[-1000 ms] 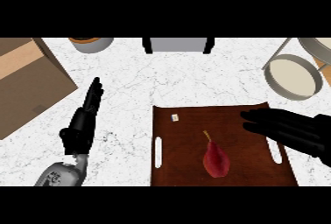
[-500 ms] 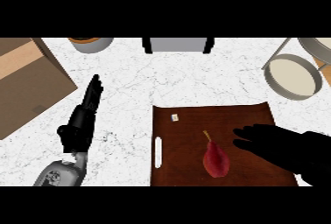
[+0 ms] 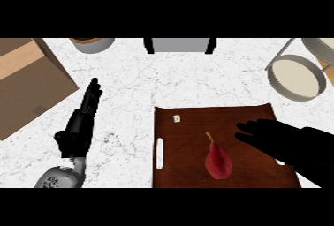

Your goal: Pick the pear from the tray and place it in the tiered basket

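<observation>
Pear [image 3: 217, 161]: lying on tray [image 3: 189, 132], near its middle.
Right hand [image 3: 279, 139]: open, fingers straight, over tray's right side, beside pear, not touching.
Left hand [image 3: 88, 106]: open, straight, left of tray.
Basket [image 3: 297, 78]: far right.

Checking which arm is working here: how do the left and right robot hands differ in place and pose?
The left robot hand is over the counter, left of the tray; the right robot hand is over the tray, just right of the pear. The left points straight away from the robot; the right angles leftward toward the pear. Both are black, open and hold nothing.
</observation>
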